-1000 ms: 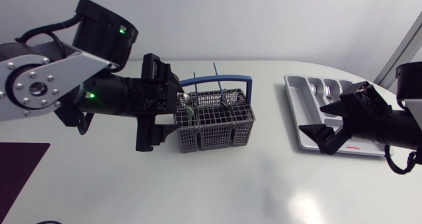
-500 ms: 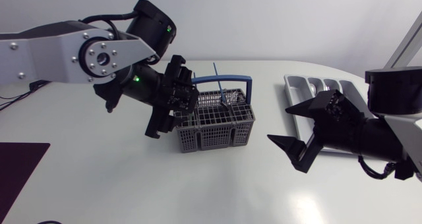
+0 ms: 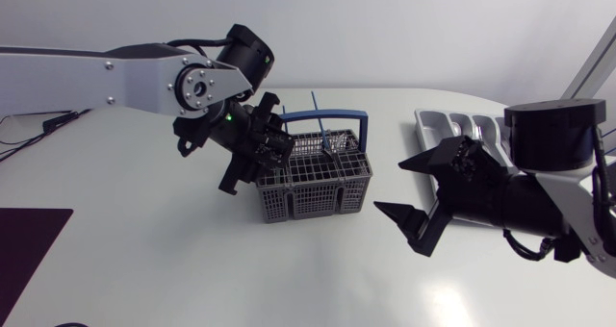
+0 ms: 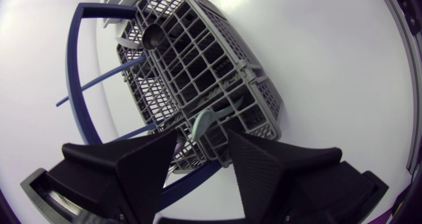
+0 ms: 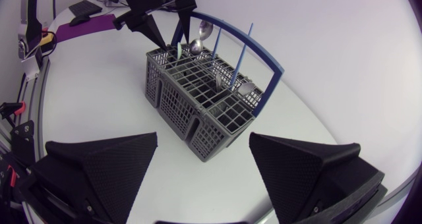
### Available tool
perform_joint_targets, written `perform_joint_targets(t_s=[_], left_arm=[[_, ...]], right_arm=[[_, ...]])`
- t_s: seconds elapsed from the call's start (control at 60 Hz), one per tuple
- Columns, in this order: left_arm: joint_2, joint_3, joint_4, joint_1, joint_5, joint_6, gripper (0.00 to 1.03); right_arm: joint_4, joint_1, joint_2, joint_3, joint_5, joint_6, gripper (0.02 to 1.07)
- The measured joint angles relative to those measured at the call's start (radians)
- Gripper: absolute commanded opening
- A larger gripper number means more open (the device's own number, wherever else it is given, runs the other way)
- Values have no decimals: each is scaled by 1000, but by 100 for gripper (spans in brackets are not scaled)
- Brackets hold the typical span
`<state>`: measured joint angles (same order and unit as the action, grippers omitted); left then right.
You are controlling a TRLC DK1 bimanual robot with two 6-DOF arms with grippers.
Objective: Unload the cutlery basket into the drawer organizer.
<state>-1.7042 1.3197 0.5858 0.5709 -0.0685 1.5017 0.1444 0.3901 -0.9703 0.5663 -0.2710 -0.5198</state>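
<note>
My left gripper (image 4: 203, 142) hangs over the near end of the cutlery basket (image 4: 221, 59), fingers spread a moderate way and holding nothing. A pale utensil handle (image 4: 203, 120) stands up out of the nearest compartment, right between the fingertips. As far as I can tell neither finger touches it, so I judge this to be the line-up for a pinch. The wrist is tilted, probably so the fingers clear the blue carry handle (image 4: 78, 85) that arches across the basket. Deeper in the basket a spoon (image 4: 153, 33) leans bowl-up against the grid, and thin blue rods (image 5: 242, 49) poke up beside it.

My right gripper (image 3: 393, 186) hovers above the table (image 3: 144, 260) between basket and tray, wide open and empty, facing the basket. I would guess it waits there to stay clear. Farthest off, the drawer organizer (image 3: 435, 123) lies flat by the table's far right edge, with some silver cutlery already in its slots.
</note>
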Motion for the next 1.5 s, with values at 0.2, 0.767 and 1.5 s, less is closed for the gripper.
perform_joint_targets(t_s=[0.2,0.767,1.5], left_arm=[[-28,8,-31,-2,-1,22,34],[-42,30,-40,-7,-1,26,12],[240,-63,-58,30,-72,-37,11]], right_arm=[[-23,42,-13,-15,30,16,102],[-65,55,-32,-30,61,19,102],[-19,178,128,-48,169,68,102]])
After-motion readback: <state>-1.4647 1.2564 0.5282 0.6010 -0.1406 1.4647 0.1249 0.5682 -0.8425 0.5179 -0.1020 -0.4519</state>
